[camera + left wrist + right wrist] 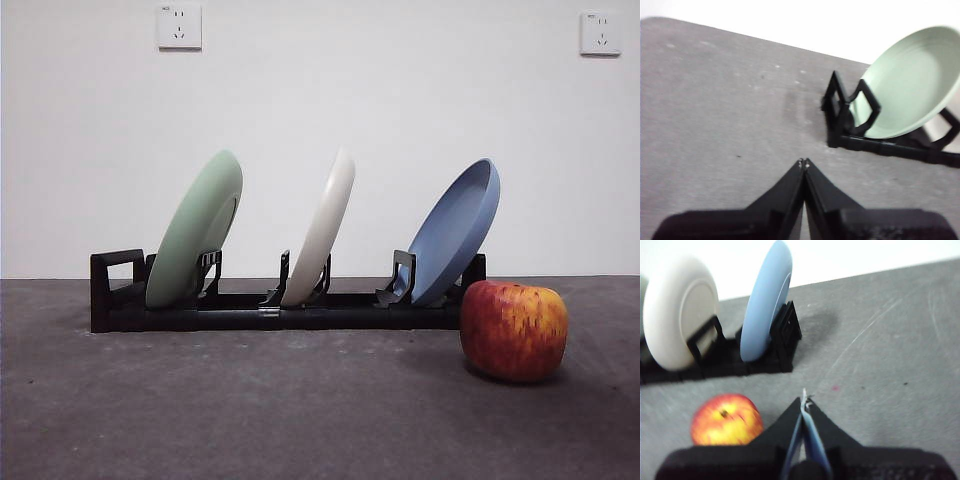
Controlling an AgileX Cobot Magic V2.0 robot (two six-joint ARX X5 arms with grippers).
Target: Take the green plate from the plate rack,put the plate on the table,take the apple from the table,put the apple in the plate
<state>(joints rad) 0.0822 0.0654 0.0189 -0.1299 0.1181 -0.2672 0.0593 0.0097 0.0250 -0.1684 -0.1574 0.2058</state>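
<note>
The green plate (197,229) leans in the left slot of the black plate rack (240,312), near the rack's square handle (115,285). In the left wrist view the green plate (910,82) sits in the rack (880,142), well beyond my left gripper (804,162), which is shut with nothing in it. The red and yellow apple (513,329) rests on the grey table (300,410), in front of the rack's right end. My right gripper (804,400) is shut and empty, hovering beside the apple (726,419). Neither arm shows in the front view.
A cream-white plate (322,227) stands in the rack's middle slot and a blue plate (455,230) in the right slot, just behind the apple. Two wall sockets (179,26) sit high on the white wall behind.
</note>
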